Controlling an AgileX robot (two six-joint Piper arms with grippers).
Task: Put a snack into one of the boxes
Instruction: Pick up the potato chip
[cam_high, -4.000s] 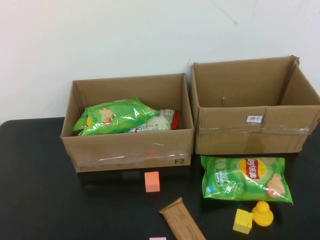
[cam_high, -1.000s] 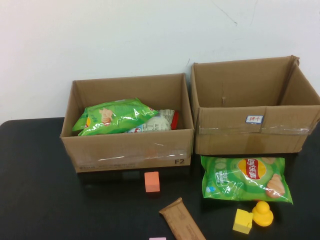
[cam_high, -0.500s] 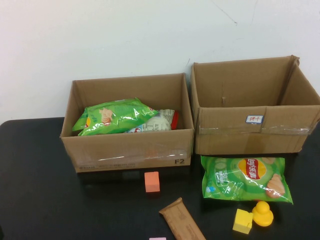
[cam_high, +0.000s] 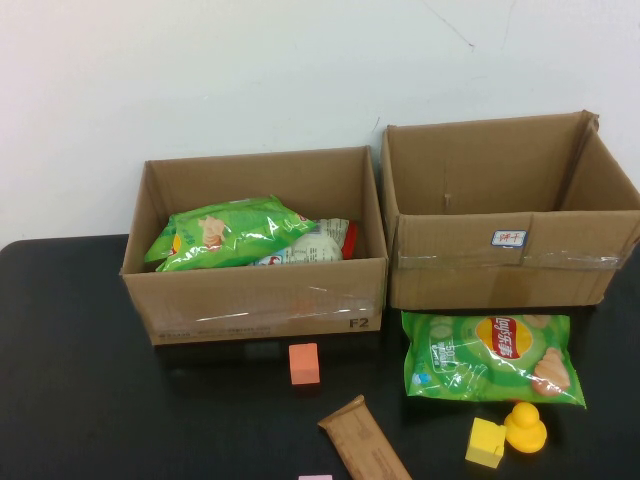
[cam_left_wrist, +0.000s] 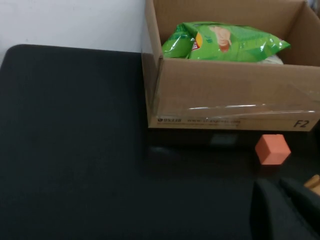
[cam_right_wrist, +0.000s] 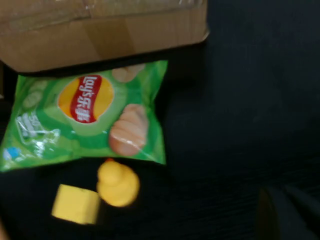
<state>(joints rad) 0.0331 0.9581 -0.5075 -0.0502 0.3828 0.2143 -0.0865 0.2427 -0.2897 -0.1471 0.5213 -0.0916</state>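
Observation:
A green chip bag (cam_high: 491, 357) lies flat on the black table in front of the right cardboard box (cam_high: 510, 255), which looks empty; the bag also shows in the right wrist view (cam_right_wrist: 87, 112). The left cardboard box (cam_high: 255, 300) holds another green chip bag (cam_high: 225, 230) and a white packet (cam_high: 318, 242); this box also shows in the left wrist view (cam_left_wrist: 235, 100). A brown snack bar (cam_high: 363, 440) lies near the front edge. Neither arm shows in the high view. My left gripper (cam_left_wrist: 275, 184) is shut and empty above the table near the orange cube. My right gripper (cam_right_wrist: 278, 192) is shut and empty over bare table beside the chip bag.
An orange cube (cam_high: 304, 363) sits in front of the left box. A yellow cube (cam_high: 486, 442) and a yellow rubber duck (cam_high: 524, 428) sit at the front right. A pink piece (cam_high: 315, 477) shows at the front edge. A white wall stands behind the boxes.

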